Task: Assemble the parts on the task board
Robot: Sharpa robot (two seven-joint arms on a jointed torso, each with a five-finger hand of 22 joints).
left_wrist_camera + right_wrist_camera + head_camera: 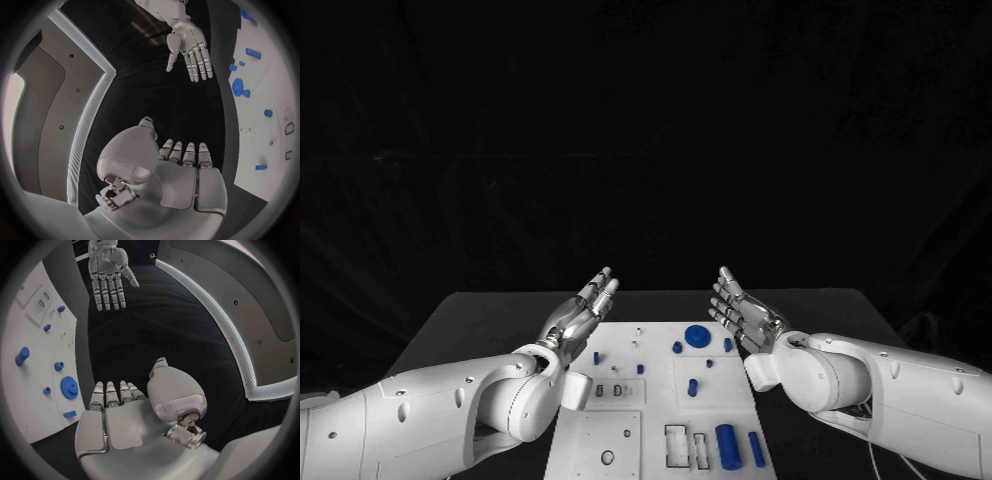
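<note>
Parts lay scattered on the white task board (610,440), which sat mid-table between both arms. Nearest the robot lay a long blue cylinder (728,446) beside a thin blue bar (756,449); farther back lay a round blue gear (698,336). Above the board's far end, the left hand (581,312) and right hand (744,312) hovered with fingers extended and apart, palms facing, holding nothing.

Matt black table (473,320), smooth white task board (625,440), glossy blue plastic-looking parts (728,446), silvery metallic fingers (596,295)
</note>
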